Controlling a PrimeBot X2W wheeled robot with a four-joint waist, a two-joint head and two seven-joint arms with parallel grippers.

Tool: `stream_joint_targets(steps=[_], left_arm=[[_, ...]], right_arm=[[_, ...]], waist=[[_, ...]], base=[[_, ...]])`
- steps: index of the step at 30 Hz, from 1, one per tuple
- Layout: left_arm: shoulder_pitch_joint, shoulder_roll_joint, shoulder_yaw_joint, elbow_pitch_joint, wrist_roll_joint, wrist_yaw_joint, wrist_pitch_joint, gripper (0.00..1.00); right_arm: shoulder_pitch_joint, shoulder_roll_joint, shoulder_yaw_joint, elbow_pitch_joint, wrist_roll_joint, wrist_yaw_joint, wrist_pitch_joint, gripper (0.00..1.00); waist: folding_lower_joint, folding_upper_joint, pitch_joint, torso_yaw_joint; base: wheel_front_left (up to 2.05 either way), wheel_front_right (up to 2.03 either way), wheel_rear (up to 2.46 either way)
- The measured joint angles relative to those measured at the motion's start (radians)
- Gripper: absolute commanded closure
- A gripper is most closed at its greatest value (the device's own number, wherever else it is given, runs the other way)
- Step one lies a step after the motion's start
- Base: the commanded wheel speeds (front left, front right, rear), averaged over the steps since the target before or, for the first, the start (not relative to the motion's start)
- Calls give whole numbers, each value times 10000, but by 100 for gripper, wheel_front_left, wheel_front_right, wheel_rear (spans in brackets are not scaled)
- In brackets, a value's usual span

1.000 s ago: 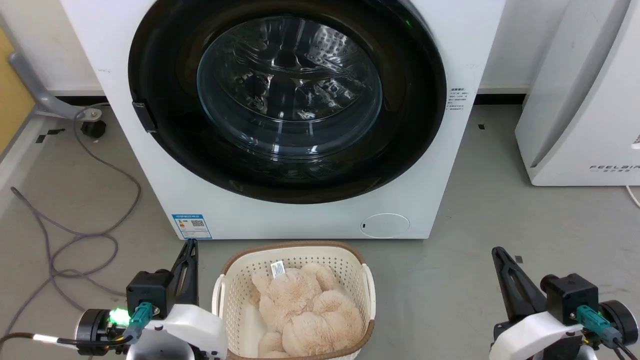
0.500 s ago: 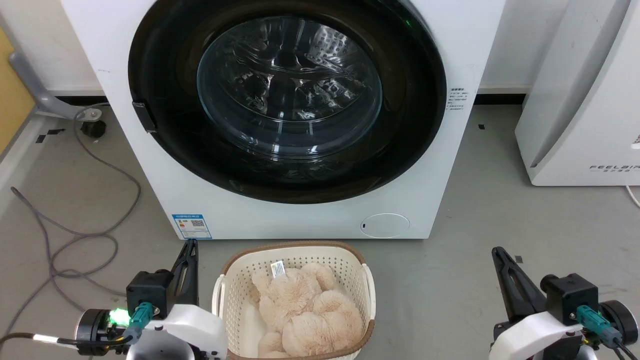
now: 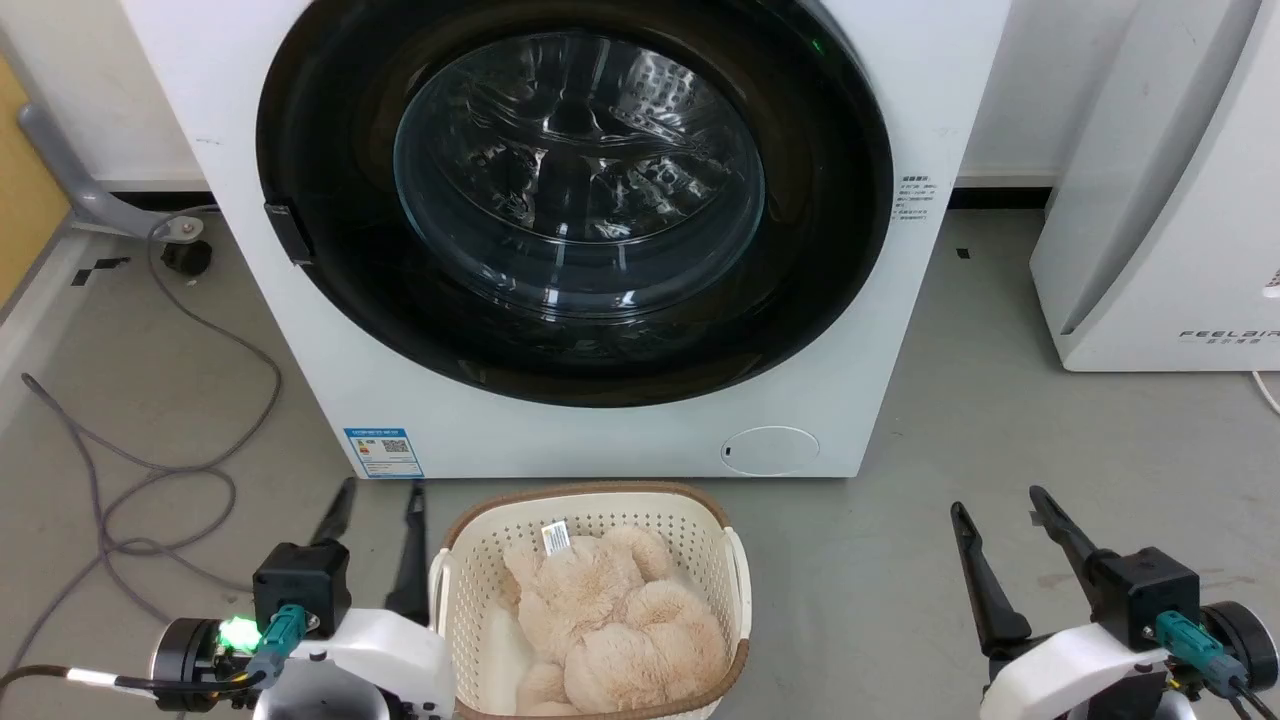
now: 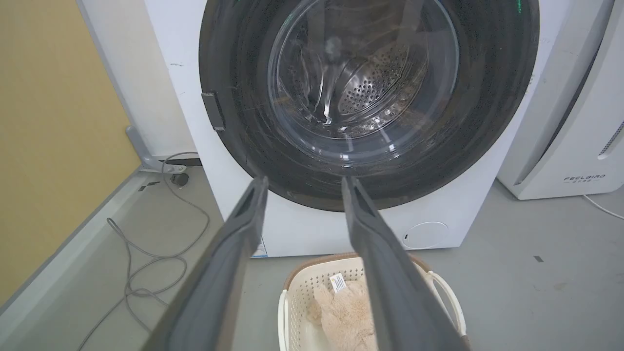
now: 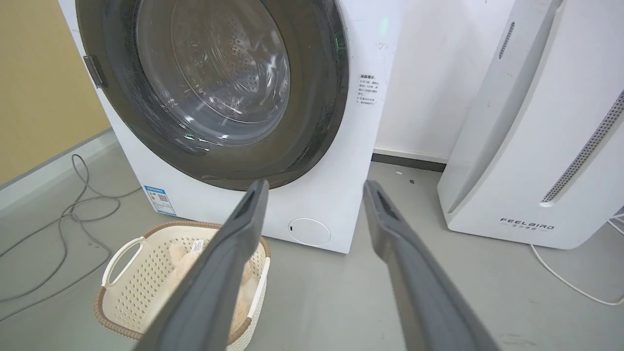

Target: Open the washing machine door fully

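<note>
Head view: white appliance [image 3: 1150, 200] lettered FEELBAIR, washing machine [image 3: 600, 440] bearing a blue label [image 3: 383, 452], left gripper [image 3: 380, 490] and right gripper [image 3: 998, 500] released.

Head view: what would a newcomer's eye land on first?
The round glossy black door with a bulging glass bowl, shut on the white front-loading washer, dominates the top. Below it stands a cream perforated plastic basket holding a beige plush toy, flanked by the open left claw and right claw.

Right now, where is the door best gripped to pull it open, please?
Likely the dark tab on the door, at its left rim; come from the left with the open left gripper: it alone juts from the smooth, shut ring.
</note>
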Motion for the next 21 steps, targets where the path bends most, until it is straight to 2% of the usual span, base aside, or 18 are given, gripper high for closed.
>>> stream_joint_targets(steps=[19, 20, 21], left_arm=[[-13, -2, -174, 94, -150, 232, -370, 0], [-14, -2, -182, 98, -180, 263, -378, 0], [-14, -2, -184, 104, -180, 272, -405, 0]], right_arm=[[-1, 0, -247, -159, 909, 0, -362, 0], [-1, 0, -257, -167, 949, 0, -380, 84], [-1, 0, -272, -176, 1003, 0, -405, 100]], waist=[[0, 0, 65, 6], [0, 0, 71, 7], [0, 0, 77, 9]], base=[[0, 0, 0], [0, 0, 0], [0, 0, 0]])
